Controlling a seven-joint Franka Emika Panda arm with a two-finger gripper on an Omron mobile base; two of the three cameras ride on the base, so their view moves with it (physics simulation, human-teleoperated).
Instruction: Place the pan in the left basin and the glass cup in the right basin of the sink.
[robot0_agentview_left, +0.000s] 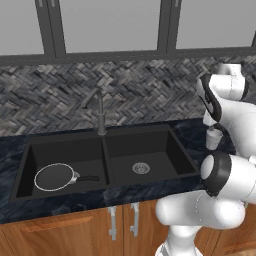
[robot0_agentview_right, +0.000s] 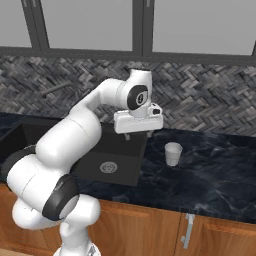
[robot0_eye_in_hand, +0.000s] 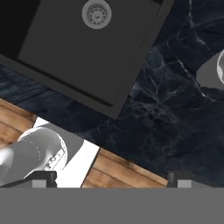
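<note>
Gripper (robot0_agentview_right: 138, 134) spread wide above right basin (robot0_agentview_right: 107, 165) edge; glass cup (robot0_agentview_right: 173, 153) on counter (robot0_agentview_right: 210, 175) nearby.

Rendered scene under even, diffuse light, with no glare and no motion blur. The sink (robot0_agentview_left: 107, 155) is the darkest zone: its matte black walls swallow detail, though the silver drain (robot0_agentview_left: 141, 168) reads clearly. Beside the sink, the marbled counter (robot0_agentview_right: 210, 170) shows faint pale veining. The glass cup (robot0_agentview_right: 173, 153) casts only a soft shadow. Edges look slightly coarse; no lens distortion.
</note>
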